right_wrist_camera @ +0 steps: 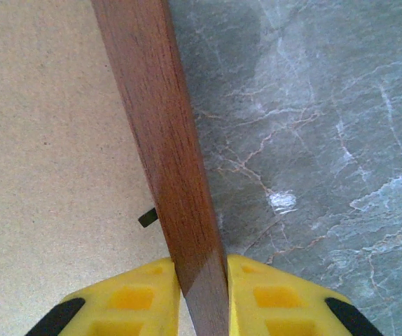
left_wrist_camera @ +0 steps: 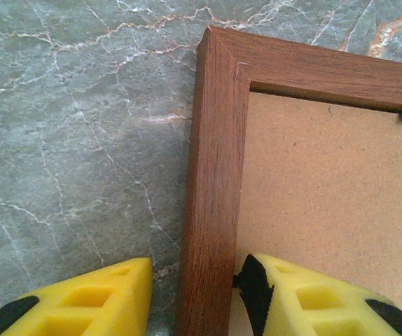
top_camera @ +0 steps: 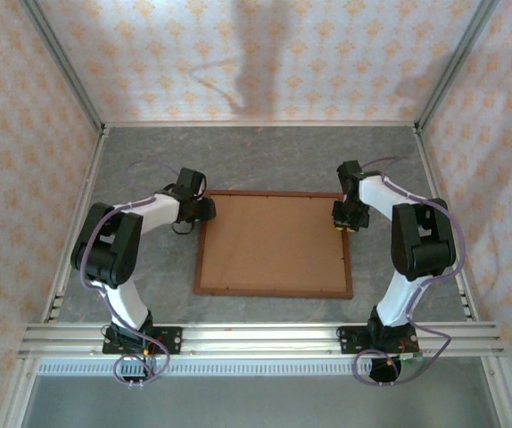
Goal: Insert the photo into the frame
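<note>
Frame | top: lies back-up on worktop, brown backing board showing | left wrist: left pincer straddles left rail near corner, jaws apart, outer finger clear | right wrist: right pincer clamps right rail

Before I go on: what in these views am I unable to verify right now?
1. Whether the photo is inside: top view, the backing board covers the frame opening.
2. Retaining tabs: too small in the top view to count.
3. Left gripper fingers: left wrist view, cut off by the bottom edge.
</note>
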Controlling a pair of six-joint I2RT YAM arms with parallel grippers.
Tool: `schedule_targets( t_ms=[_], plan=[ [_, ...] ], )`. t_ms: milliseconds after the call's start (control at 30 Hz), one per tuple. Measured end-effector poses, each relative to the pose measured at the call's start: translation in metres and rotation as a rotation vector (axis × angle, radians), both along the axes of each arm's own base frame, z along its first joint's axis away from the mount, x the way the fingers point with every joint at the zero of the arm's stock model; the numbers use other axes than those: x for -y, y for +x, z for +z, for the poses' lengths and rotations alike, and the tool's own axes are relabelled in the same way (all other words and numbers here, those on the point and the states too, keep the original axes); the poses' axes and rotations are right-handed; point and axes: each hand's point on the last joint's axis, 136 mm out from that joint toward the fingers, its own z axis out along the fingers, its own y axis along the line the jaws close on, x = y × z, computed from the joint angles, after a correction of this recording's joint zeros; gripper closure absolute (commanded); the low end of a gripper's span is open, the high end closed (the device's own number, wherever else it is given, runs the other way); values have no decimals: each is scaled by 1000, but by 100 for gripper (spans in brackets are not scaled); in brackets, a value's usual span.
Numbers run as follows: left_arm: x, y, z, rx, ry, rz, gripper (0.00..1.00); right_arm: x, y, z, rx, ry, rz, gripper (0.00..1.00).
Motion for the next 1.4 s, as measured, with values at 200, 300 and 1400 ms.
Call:
schedule_targets(
  t_ms=[200,300,1400],
  plan=[
    [2,-1,-2,4,0,-5,56,0,0,0,0,0,0,79],
    [2,0,-2,6,3,-5,53,1,0,0,1,-3,-1,79],
    [-18,-84,55,37,-85,37,34,3,0,0,2,-12,-4,79]
  ],
)
